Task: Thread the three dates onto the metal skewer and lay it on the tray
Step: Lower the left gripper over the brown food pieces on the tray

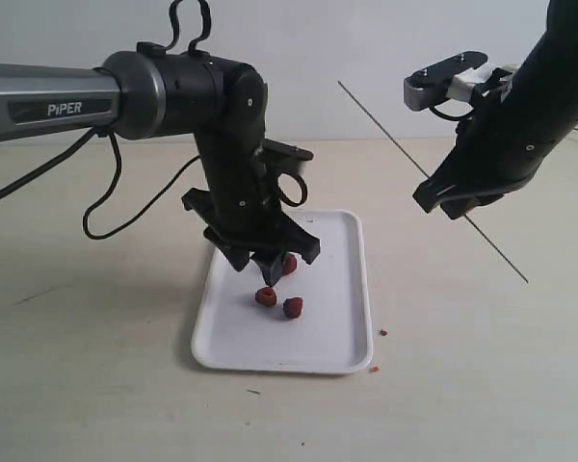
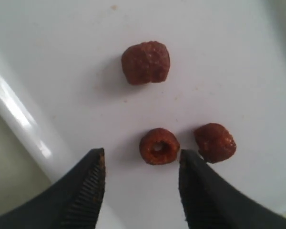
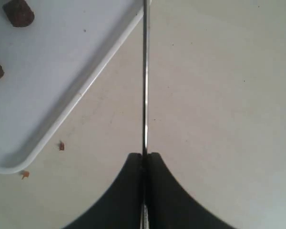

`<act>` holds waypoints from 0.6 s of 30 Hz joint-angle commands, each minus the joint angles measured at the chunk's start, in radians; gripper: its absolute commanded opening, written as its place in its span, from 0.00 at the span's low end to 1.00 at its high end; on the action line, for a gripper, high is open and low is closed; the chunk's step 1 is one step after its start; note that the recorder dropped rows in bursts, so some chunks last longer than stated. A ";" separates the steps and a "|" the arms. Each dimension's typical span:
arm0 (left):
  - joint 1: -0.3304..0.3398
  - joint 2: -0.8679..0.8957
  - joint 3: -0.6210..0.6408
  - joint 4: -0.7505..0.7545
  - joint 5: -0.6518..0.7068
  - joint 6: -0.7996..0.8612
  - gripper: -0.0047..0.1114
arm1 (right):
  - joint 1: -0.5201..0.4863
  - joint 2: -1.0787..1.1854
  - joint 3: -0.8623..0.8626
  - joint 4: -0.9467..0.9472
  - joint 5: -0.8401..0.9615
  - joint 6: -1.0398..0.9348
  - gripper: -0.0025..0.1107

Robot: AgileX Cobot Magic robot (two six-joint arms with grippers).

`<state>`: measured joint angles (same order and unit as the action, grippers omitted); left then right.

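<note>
Three dates lie loose on the white tray (image 1: 339, 289): one (image 1: 289, 263) right beside my left gripper (image 1: 270, 271), two more (image 1: 266, 296) (image 1: 293, 307) just in front. In the left wrist view the left gripper (image 2: 142, 155) is open and empty above the tray (image 2: 19, 119). A date with a hole through it (image 2: 159, 146) lies just past the fingertips, another (image 2: 215, 142) beside one finger, a third (image 2: 146, 62) farther off. My right gripper (image 1: 455, 207) (image 3: 144, 155) is shut on the metal skewer (image 1: 385, 135) (image 3: 145, 71), held slanted in the air to the right of the tray.
The tray sits on a pale tabletop. Small brown crumbs (image 1: 382, 333) (image 3: 61, 146) lie on the table by the tray's near right corner (image 3: 9, 167). The left arm's black cable (image 1: 125, 207) loops over the table to the left of the tray.
</note>
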<state>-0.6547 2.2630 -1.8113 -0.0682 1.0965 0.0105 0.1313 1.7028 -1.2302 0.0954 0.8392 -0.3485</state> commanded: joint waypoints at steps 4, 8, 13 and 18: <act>-0.042 0.023 -0.007 0.004 -0.013 -0.011 0.46 | -0.005 -0.003 0.004 0.004 -0.016 0.002 0.02; -0.042 0.048 -0.007 0.006 -0.013 -0.022 0.46 | -0.005 -0.003 0.004 0.004 -0.016 0.002 0.02; -0.042 0.057 -0.007 0.015 -0.015 -0.026 0.46 | -0.005 -0.003 0.004 0.012 -0.016 0.002 0.02; -0.042 0.048 -0.007 0.068 -0.018 -0.057 0.46 | -0.005 -0.003 0.004 0.012 -0.016 0.002 0.02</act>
<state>-0.6971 2.3168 -1.8138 -0.0439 1.0874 -0.0177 0.1313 1.7028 -1.2302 0.1020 0.8373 -0.3485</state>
